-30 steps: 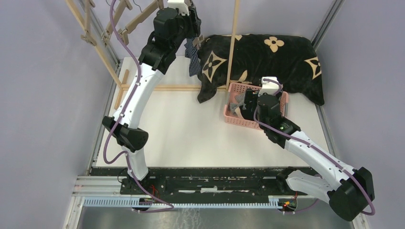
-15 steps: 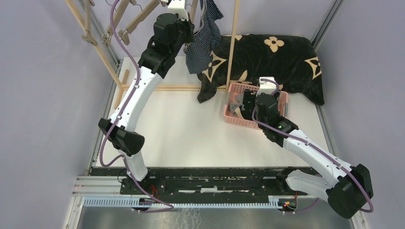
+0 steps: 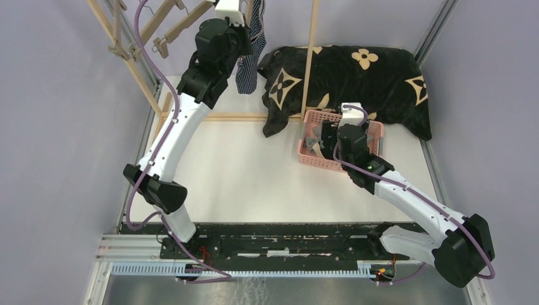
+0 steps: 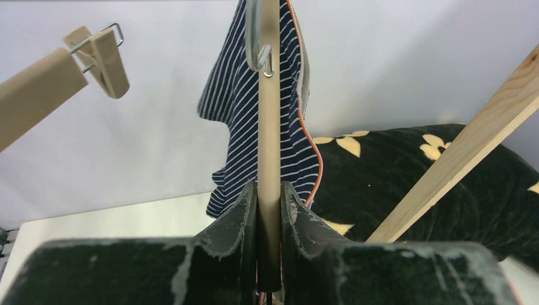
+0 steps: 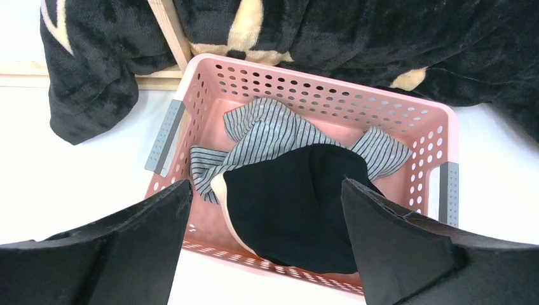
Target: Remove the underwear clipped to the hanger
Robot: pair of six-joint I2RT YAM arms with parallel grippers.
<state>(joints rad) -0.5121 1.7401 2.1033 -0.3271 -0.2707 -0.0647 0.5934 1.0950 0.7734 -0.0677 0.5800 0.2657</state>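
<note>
My left gripper (image 3: 245,27) is raised at the back and is shut on the wooden bar of a hanger (image 4: 269,127). The fingers press the bar from both sides in the left wrist view (image 4: 269,198). The dark navy thin-striped boxers (image 4: 236,108) hang from that hanger behind the bar and show in the top view (image 3: 250,60). My right gripper (image 5: 266,185) is open and empty above the pink basket (image 5: 381,109). The grey-white striped boxers (image 5: 267,135) and the black boxers with a beige waistband (image 5: 299,206) lie in the basket.
The black flower-patterned blanket (image 3: 362,73) lies at the back right, behind the basket (image 3: 309,159). A wooden rack post (image 3: 309,57) stands upright in front of it. Other wooden hangers with clips (image 3: 168,30) hang at the back left; one clip (image 4: 102,49) shows near my left gripper.
My left arm has shifted left with the hanger. The navy boxers have swung from a spread shape to hang narrow. My right gripper has drifted a little left over the basket.
</note>
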